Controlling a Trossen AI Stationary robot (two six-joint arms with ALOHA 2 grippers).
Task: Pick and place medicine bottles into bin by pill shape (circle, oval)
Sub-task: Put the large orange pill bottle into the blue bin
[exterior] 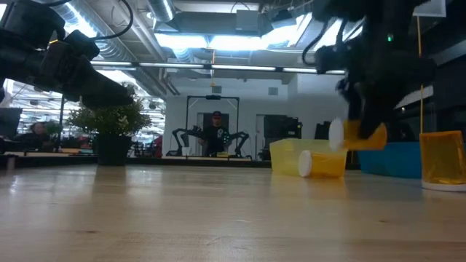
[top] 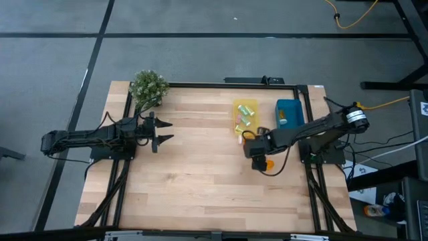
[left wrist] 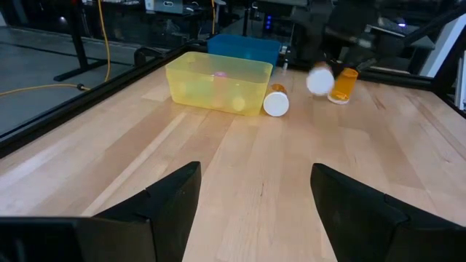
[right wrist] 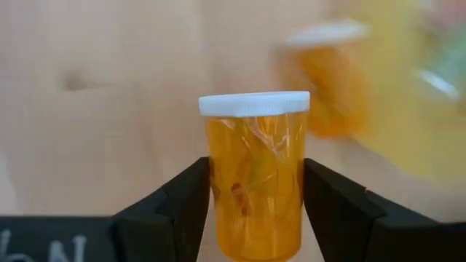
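Observation:
My right gripper (top: 258, 159) is shut on an orange medicine bottle (right wrist: 255, 182) with a white cap, held above the table in front of the yellow bin (top: 235, 107); the bottle also shows in the low view (exterior: 362, 135). A second orange bottle (exterior: 320, 164) lies on its side on the table against the yellow bin's near wall. Several pale bottles (top: 246, 117) lie inside the yellow bin. A blue bin (top: 289, 112) stands to its right. My left gripper (top: 162, 132) is open and empty over the table's left part. My right gripper pinches the orange bottle's body (right wrist: 218, 196) between its two fingers, on the half away from the white cap (right wrist: 255, 104). The fingers come from above. The bottle lies about level, its cap (exterior: 336, 133) toward the table's left, lifted clear of the table.
A potted plant (top: 148, 87) stands at the table's far left corner. An orange translucent container (exterior: 442, 159) stands at the right in the low view. A black frame runs round the table. Bare wood lies between the two arms and toward the near edge.

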